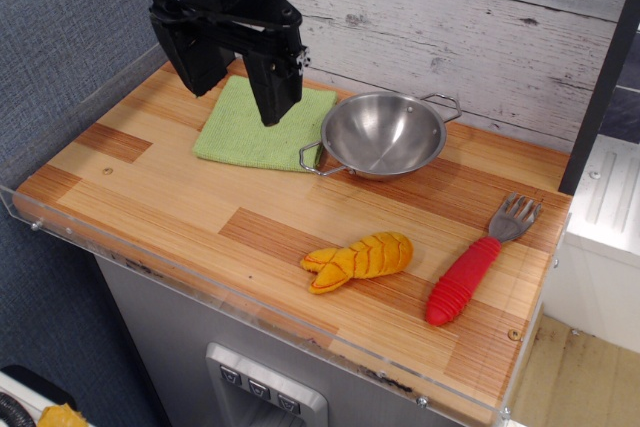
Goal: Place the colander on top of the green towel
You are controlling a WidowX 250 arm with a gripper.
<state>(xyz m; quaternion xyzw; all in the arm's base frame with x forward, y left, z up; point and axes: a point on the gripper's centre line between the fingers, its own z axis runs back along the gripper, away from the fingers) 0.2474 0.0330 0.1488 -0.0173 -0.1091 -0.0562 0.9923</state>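
The colander [385, 133] is a shiny steel bowl with two wire loop handles, standing upright on the wooden tabletop at the back middle. The green towel [262, 125] lies flat just left of it, its right edge next to the colander's left handle. My gripper [236, 82] is black and hangs over the towel's back left part, left of the colander and apart from it. Its two fingers [276, 97] point down with a wide gap between them and hold nothing. Part of the towel is hidden behind the gripper.
A yellow plush fish-shaped toy [358, 259] lies at the front middle. A fork with a red ribbed handle [478, 269] lies at the front right. A clear plastic rim [200, 282] runs along the table's front edge. A plank wall stands behind.
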